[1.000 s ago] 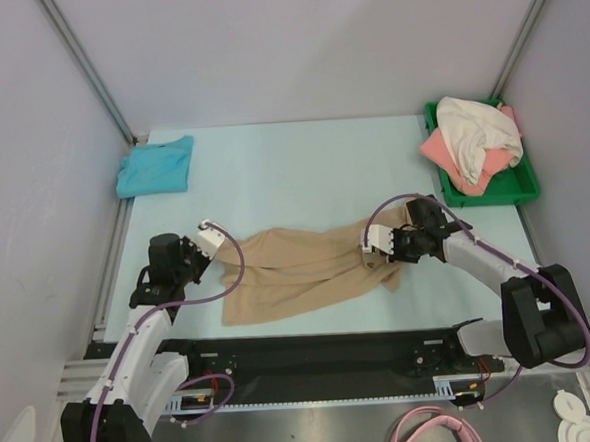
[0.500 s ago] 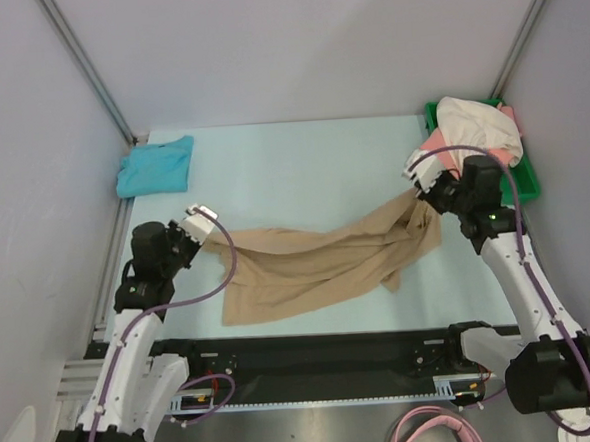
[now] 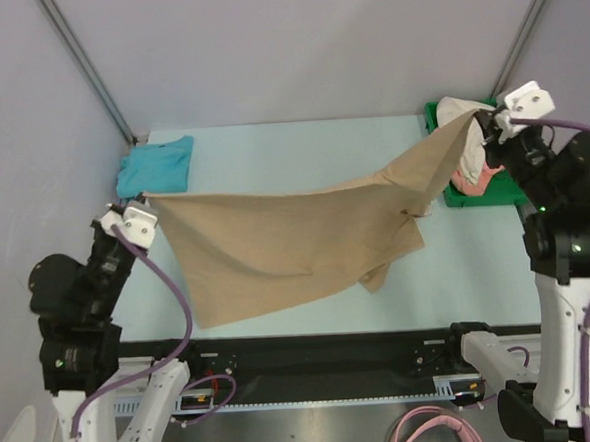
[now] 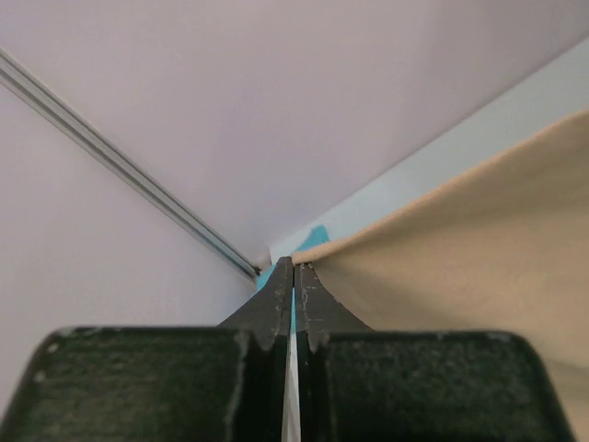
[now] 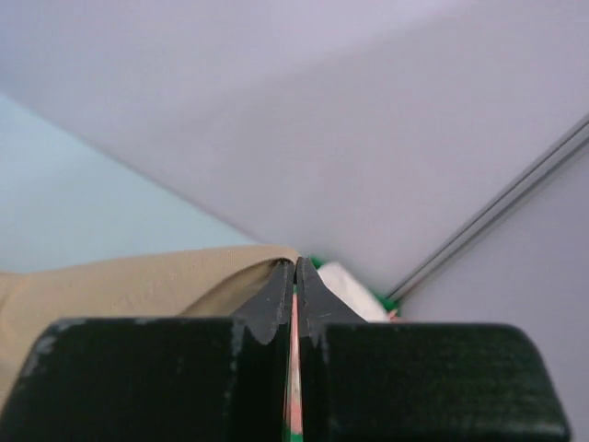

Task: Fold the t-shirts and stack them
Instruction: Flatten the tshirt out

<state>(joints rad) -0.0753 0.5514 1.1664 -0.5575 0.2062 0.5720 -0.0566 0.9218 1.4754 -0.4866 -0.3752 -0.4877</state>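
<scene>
The tan t-shirt (image 3: 286, 244) hangs spread in the air above the pale worktop (image 3: 301, 150), strung between the two raised arms by its top edge. The left jaws are pressed together on one end of that edge at the left side of the worktop. The left wrist view shows the dark fingertips (image 4: 281, 276) meeting tip to tip, with the tan cloth (image 4: 460, 249) running off to their right and a sliver of teal behind them. The right jaws are likewise pinched shut on the other end, higher and farther back, just in front of the green tray (image 3: 486, 196). In the right wrist view the tips (image 5: 283, 278) are closed on the cloth (image 5: 138, 281), which leads away to their left. The edge between the two grips runs nearly taut, rising from left to right. Below it the shirt drops as a broad, loosely creased sheet, with a flap dangling at its lower right. Whether the lowest hem touches the worktop cannot be told. The teal-blue t-shirt (image 3: 155, 166) lies folded flat at the far left corner, well apart from the tan one. In the tray at the far right, the cream-white t-shirt (image 3: 468, 148) is heaped loosely on the coral-pink t-shirt (image 3: 470, 180), and both are partly hidden behind the right arm (image 3: 565, 214) and the lifted cloth.
</scene>
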